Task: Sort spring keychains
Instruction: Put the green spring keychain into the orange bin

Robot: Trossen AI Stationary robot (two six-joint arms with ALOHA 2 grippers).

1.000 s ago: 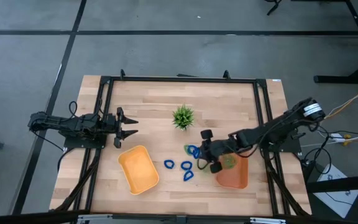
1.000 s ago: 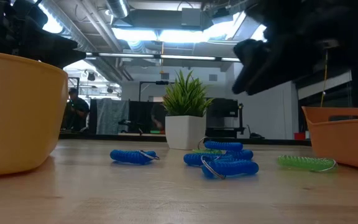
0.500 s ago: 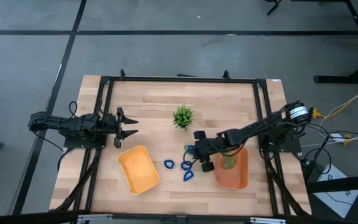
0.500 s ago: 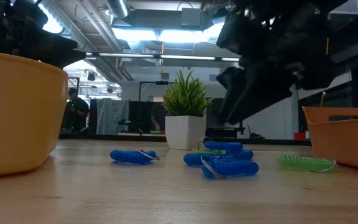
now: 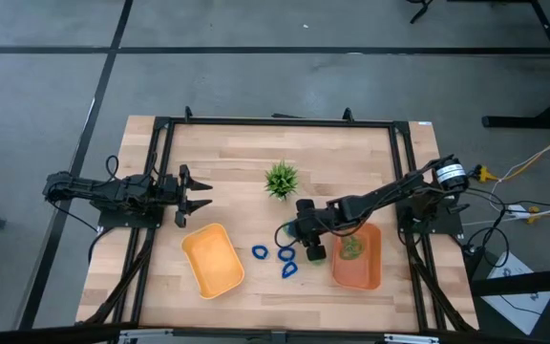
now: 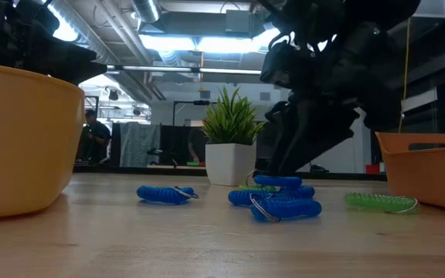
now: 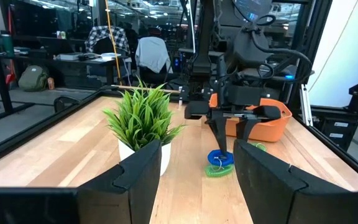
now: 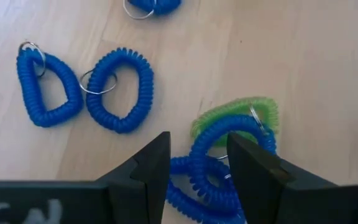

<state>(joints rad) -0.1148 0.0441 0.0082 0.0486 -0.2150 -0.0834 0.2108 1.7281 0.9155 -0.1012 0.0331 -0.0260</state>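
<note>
Currently the left gripper point(image 5: 199, 196) waits near the table's point(image 5: 227, 153) left edge, jaws spread, holding nothing. The yellow tray point(image 5: 213, 259) sits toward the front edge. Right of it, three blue keychains point(image 5: 273, 258) lie flat and apart on the wood; in the right wrist view two of these loops point(image 8: 79, 87) lie side by side, long axes roughly parallel, each steel ring at one end. The right gripper point(image 5: 304, 235) hangs low over a small pile point(image 8: 232, 155) of blue coils overlapping one green coil, jaws spread, nothing pinched. The orange tray point(image 5: 359, 258), near the right edge, holds green keychains point(image 5: 351, 247).

Risk: the coils in the pile are interlocked. Closing here would likely lift blue and green together, placing one colour in the wrong tray. A shallow pinch could also let the springy coil slip out.
</note>
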